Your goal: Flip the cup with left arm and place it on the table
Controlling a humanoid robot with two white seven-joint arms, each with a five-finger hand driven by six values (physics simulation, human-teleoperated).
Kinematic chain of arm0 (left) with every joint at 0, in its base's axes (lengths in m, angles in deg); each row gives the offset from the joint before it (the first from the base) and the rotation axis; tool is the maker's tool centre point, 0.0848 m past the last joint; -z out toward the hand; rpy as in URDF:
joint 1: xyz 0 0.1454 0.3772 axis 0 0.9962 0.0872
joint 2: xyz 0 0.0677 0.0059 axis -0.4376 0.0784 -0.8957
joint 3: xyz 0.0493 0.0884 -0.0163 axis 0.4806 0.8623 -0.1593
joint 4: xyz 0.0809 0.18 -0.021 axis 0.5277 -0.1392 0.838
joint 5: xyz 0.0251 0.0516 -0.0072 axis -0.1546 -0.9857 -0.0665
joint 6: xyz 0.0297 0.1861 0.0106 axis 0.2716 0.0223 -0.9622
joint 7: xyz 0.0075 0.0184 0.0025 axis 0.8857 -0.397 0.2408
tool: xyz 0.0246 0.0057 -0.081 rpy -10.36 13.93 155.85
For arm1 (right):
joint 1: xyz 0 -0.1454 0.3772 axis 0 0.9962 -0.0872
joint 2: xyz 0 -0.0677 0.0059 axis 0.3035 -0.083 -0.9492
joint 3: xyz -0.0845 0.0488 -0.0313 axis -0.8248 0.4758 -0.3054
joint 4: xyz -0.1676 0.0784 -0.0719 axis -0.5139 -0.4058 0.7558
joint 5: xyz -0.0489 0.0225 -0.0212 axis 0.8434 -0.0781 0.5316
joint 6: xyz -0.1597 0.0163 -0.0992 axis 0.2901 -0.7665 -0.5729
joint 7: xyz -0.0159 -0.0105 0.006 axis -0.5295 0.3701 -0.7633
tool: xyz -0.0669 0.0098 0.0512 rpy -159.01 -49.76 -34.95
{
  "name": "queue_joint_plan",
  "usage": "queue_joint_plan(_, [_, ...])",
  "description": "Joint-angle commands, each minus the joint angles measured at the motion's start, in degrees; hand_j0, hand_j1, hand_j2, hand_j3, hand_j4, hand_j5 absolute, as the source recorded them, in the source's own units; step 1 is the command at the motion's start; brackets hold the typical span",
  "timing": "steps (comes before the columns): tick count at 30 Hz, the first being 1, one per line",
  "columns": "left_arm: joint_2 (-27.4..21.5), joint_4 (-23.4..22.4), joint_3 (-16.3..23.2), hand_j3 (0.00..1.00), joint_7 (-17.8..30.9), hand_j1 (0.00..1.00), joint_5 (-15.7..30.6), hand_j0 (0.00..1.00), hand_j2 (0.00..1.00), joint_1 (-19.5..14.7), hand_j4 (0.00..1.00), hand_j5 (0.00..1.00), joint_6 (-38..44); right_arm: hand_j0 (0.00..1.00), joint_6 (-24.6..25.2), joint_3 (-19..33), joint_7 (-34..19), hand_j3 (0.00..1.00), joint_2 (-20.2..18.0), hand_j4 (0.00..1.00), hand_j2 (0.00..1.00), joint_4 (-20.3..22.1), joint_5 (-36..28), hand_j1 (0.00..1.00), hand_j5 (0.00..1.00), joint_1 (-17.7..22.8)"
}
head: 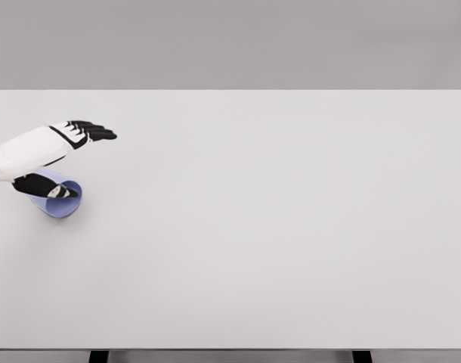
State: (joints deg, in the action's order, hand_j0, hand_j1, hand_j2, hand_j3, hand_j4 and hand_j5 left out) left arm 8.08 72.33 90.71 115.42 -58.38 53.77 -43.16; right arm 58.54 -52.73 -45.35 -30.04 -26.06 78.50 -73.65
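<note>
Head view shows you the cup [60,198] on the desk [276,227] at far left, just under your left hand [64,147]. The fingers [98,133] stretch flat past it, gripping nothing; the thumb lies across its rim.

Bright, even, diffuse light fills the head view, with no single source to pick out. The white table [276,227] renders flat and almost shadowless, without glare or hot spots. Only a faint soft shadow sits under the left hand [79,134]. Edges look slightly soft, as from compression, and the table's borders stay straight, without visible distortion
</note>
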Motion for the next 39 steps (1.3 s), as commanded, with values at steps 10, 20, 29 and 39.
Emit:
queue_joint_plan(10, [-1.1, -0.4, 0.2, 1.00, 0.2, 1.00, -8.0, 1.00, 1.00, 0.0, 1.00, 1.00, -5.6, 1.00, 0.0, 0.0, 0.2, 1.00, 0.0, 1.00, 1.00, -0.1, 0.0, 1.00, 1.00, 0.0])
queue_joint_plan(20, [-20.4, -8.5, 8.8, 1.00, 0.0, 1.00, -2.8, 1.00, 1.00, -3.3, 1.00, 1.00, -5.6, 1.00, 0.0, 0.0, 0.2, 1.00, 0.0, 1.00, 1.00, -0.1, 0.0, 1.00, 1.00, 0.0])
queue_joint_plan(29, [-13.8, -9.1, 13.9, 1.00, 0.0, 1.00, -5.2, 1.00, 1.00, -6.7, 1.00, 1.00, 2.5, 1.00, 0.0, 0.1, 0.2, 1.00, 0.0, 1.00, 1.00, -0.1, 0.0, 1.00, 1.00, 0.0])
queue_joint_plan(39, [-9.0, -12.0, 18.2, 1.00, -0.3, 1.00, -13.8, 1.00, 1.00, -10.1, 1.00, 1.00, 2.4, 1.00, 0.0, 0.1, 0.1, 1.00, 0.0, 1.00, 1.00, -0.1, 0.0, 1.00, 1.00, 0.0])
